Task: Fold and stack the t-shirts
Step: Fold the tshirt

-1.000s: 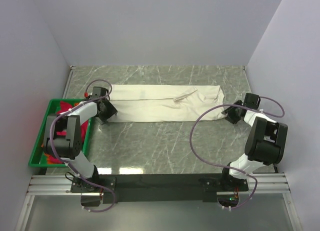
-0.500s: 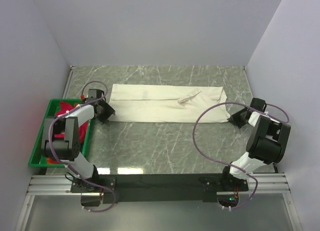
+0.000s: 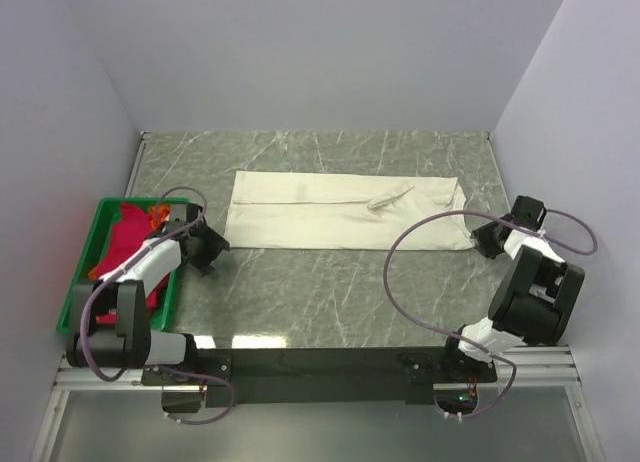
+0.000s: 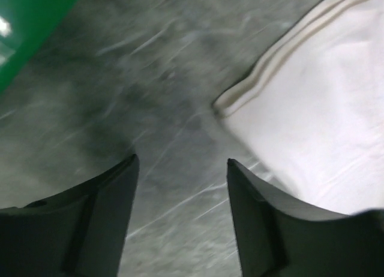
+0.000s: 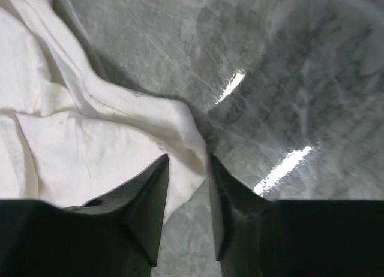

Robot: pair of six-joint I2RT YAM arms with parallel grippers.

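Once bunched, cream t-shirt (image 3: 330,210) now flatter, rightward.

Cream t-shirt (image 3: 340,210) now farther right

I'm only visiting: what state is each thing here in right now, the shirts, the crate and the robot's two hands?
Cream shirt: folded into a long strip, flat on the table.
Green crate: holding two shirts.
Pink shirt: crumpled in the crate.
Orange shirt: bunched at the crate's far end, mostly hidden.
Left hand: open, empty, beside the cream shirt's edge.
Right hand: slightly open at the cream shirt's corner.
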